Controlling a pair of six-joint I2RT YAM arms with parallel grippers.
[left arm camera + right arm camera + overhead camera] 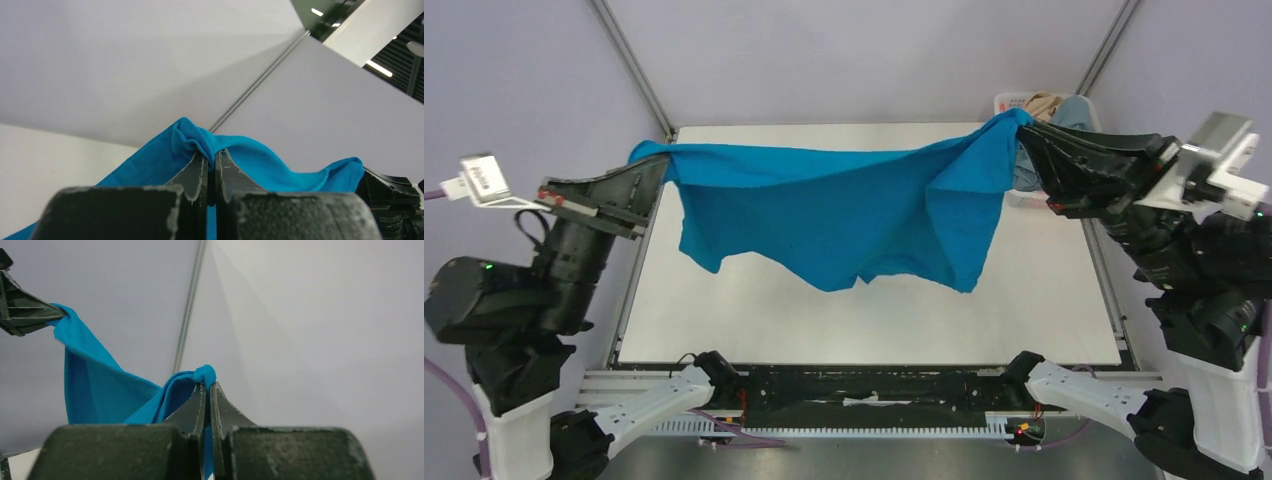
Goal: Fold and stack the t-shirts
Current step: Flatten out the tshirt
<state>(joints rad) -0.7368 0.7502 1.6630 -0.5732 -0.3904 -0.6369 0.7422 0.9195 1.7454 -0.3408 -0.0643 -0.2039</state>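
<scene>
A vivid blue fabric t-shirt (844,210) sags, light and floppy, between left gripper (658,166) and right gripper (1024,129), each clenched on its bunched top edge.

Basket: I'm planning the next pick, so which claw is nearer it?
Right. The right claw is beside the basket, gripping the blue shirt; the left claw holds the other end, far left.

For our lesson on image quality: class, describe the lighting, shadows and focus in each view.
Top external: even light, sharp, the blue t-shirt casting only a faint shadow on the table. Left wrist: near body of the left hand blurred, bright ceiling lights top right. Right wrist: near body of the right hand soft, pinched cloth sharper.
</scene>
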